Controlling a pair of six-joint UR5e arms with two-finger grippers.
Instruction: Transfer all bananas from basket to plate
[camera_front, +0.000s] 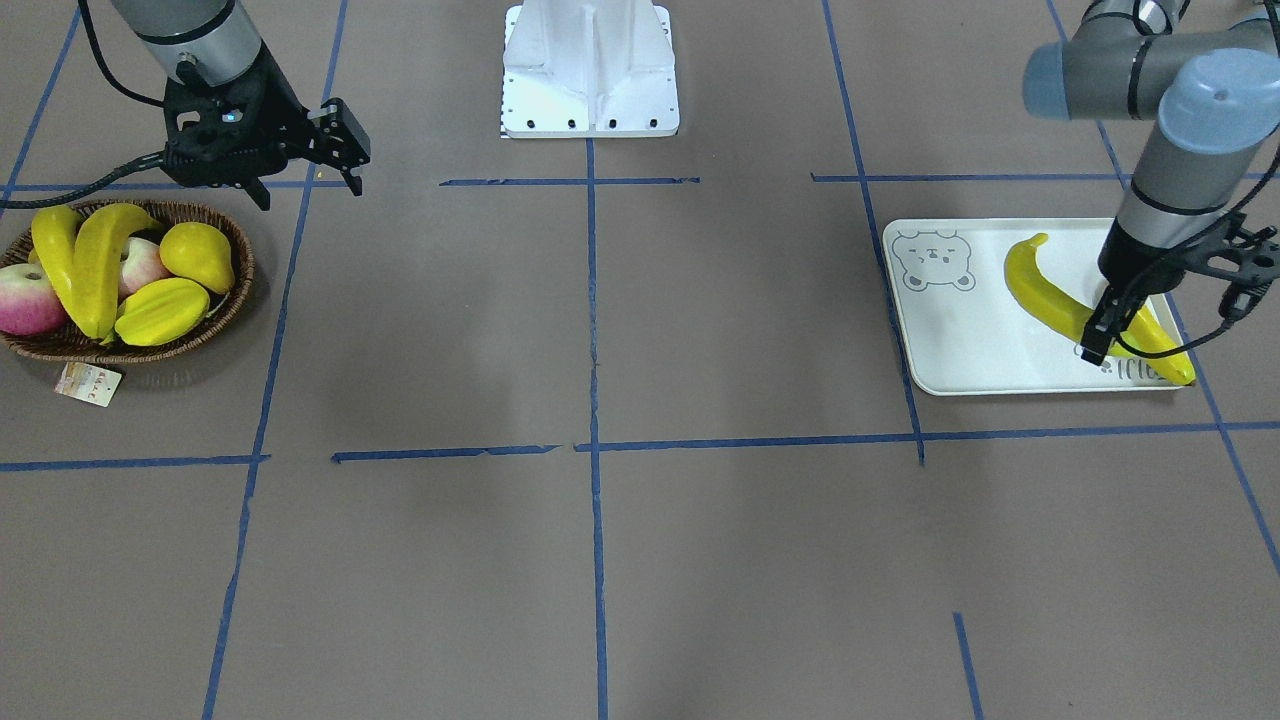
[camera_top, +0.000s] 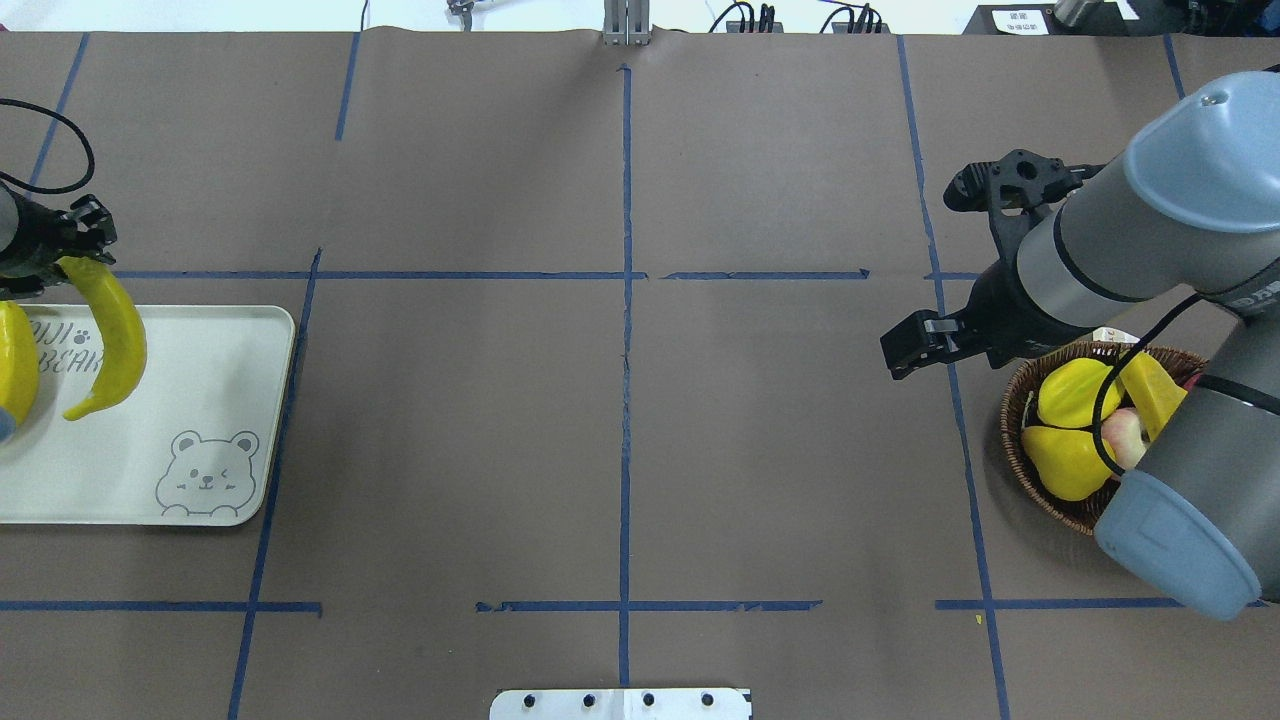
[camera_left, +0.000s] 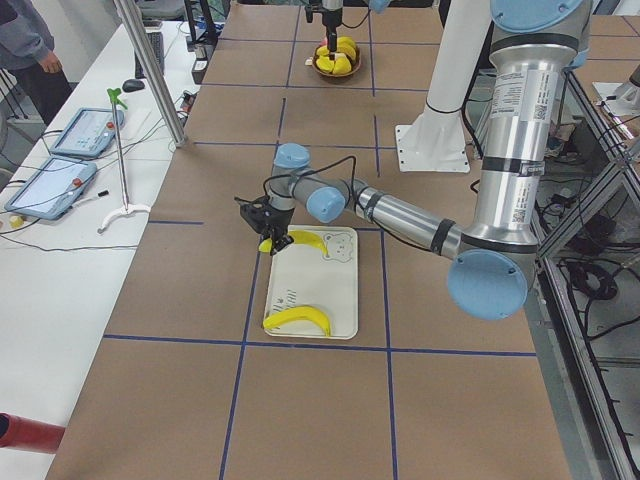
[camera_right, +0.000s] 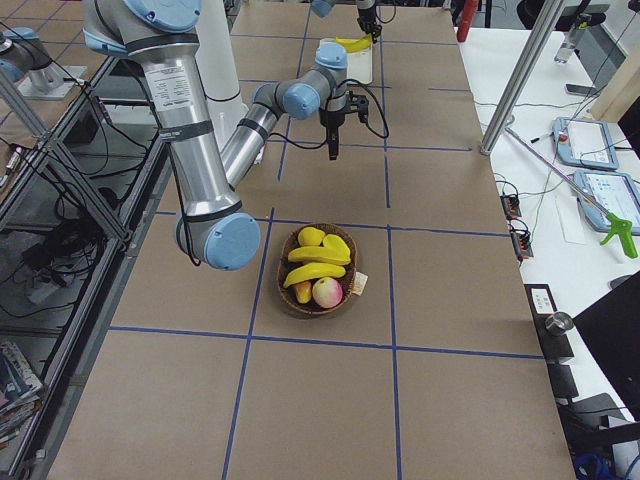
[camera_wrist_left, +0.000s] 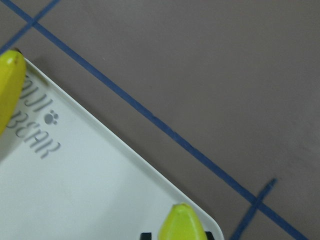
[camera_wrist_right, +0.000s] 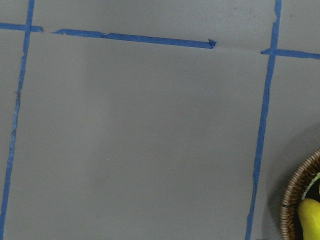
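Two bananas (camera_front: 95, 265) lie in the wicker basket (camera_front: 232, 300) among other fruit, at the right end of the table in the overhead view. Beside the basket, above bare table, my right gripper (camera_front: 345, 150) hangs open and holds nothing. At the other end, my left gripper (camera_front: 1100, 338) is shut on one end of a banana (camera_front: 1035, 290) that reaches over the bear-print plate (camera_front: 960, 345). I cannot tell whether that banana touches the plate. A second banana (camera_front: 1170, 355) lies on the plate behind the gripper. The left wrist view shows both bananas' tips.
A yellow pear (camera_front: 198, 255), a ridged yellow fruit (camera_front: 162, 312) and two apples (camera_front: 28, 298) share the basket, and a paper tag (camera_front: 88, 384) hangs off its rim. The robot's white base (camera_front: 590, 70) stands between the arms. A person (camera_left: 25, 40) stands by a side table holding tablets (camera_left: 70, 160).
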